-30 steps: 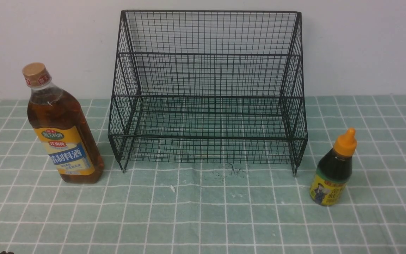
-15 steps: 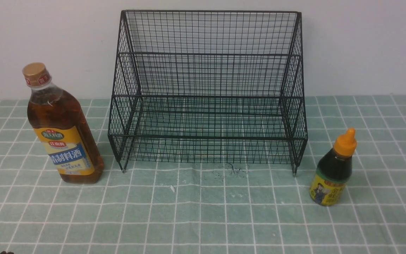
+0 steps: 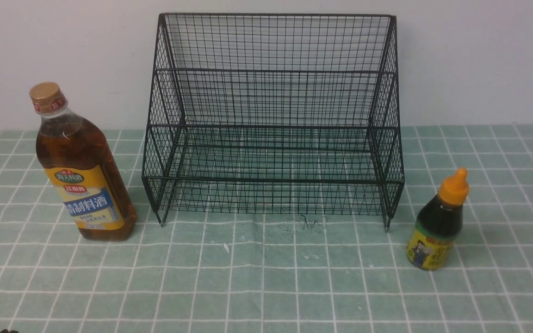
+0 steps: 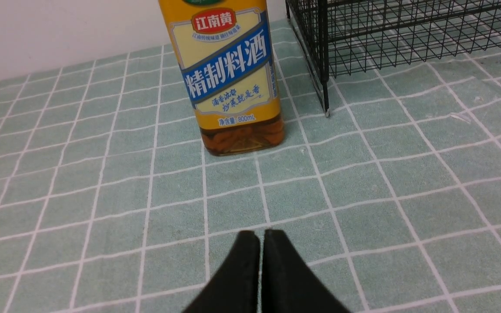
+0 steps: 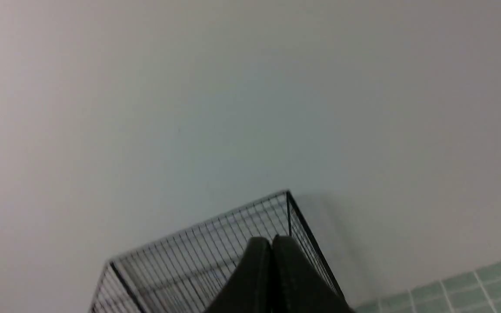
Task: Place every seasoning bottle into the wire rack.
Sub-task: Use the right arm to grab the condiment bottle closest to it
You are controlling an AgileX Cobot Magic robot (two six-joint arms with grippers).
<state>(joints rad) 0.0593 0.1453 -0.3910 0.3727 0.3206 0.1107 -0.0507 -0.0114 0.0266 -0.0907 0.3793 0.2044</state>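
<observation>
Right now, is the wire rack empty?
Empty. Both tiers of the wire rack are bare; the tall bottle and the small bottle stand beside it.

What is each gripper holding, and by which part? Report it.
Nothing is held. The left gripper and right gripper are shut empty; the tall amber-liquid bottle and the small dark orange-capped bottle stand untouched.

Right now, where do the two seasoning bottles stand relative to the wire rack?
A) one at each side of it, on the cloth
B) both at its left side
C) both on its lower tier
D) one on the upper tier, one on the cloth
A: the tall amber bottle stands on the tablecloth left of the wire rack, the small dark bottle right of it; neither is inside.
</observation>
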